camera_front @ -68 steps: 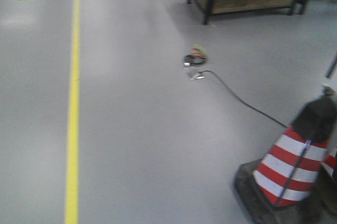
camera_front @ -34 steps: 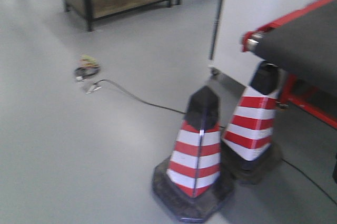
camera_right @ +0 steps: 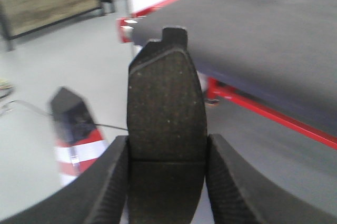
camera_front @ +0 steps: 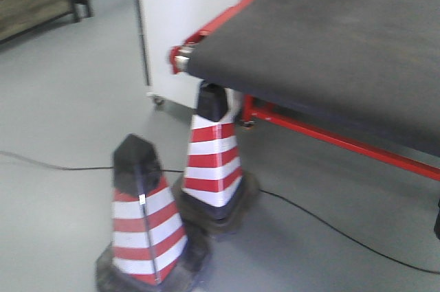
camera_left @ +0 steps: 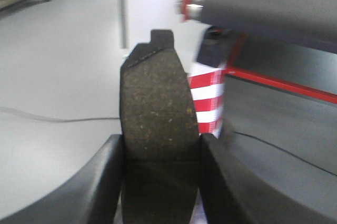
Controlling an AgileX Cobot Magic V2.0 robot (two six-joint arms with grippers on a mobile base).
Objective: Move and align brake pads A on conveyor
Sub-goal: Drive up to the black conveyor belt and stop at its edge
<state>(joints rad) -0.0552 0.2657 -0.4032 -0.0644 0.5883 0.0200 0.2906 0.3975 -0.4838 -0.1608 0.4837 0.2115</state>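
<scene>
Hazards: either load could be dropped short of the conveyor, or knocked on its red edge, were release made before the belt lies beneath the arms; the striped cones and floor cable at the belt end could be struck or snagged by the base. Left claw: clamped on the left brake pad, held upright on edge in the grip, tab uppermost, the belt apart at upper right. Right claw: clamped likewise on the right brake pad, the belt apart beyond it.
</scene>
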